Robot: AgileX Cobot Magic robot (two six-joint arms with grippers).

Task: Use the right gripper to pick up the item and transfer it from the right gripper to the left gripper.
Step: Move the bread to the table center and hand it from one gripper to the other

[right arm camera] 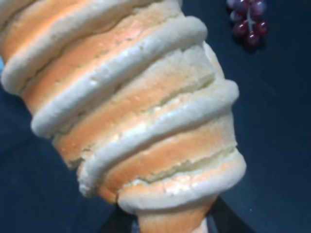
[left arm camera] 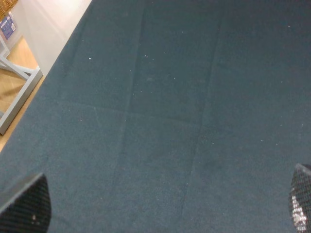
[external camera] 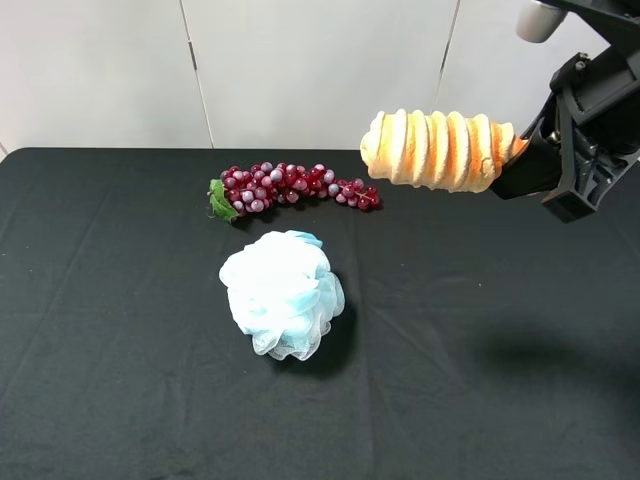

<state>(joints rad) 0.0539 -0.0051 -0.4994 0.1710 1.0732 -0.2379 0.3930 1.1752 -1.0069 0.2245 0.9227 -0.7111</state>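
The item [external camera: 437, 150], a golden-tan ridged toy bread loaf, hangs level in the air above the back right of the table. My right gripper [external camera: 518, 152] is shut on its right end. In the right wrist view the loaf [right arm camera: 131, 107] fills most of the frame, and only slivers of the black jaws show under its narrow end. My left gripper [left arm camera: 163, 208] is out of the exterior high view. Its wrist view shows two black fingertips [left arm camera: 26, 206] set far apart over bare black cloth, open with nothing between them.
A dark-red grape bunch [external camera: 290, 188] lies at the back centre of the black table [external camera: 100, 350]. A white-blue mesh pouf [external camera: 283, 293] sits in front of it. In the left wrist view the table's edge and the floor [left arm camera: 14, 63] show.
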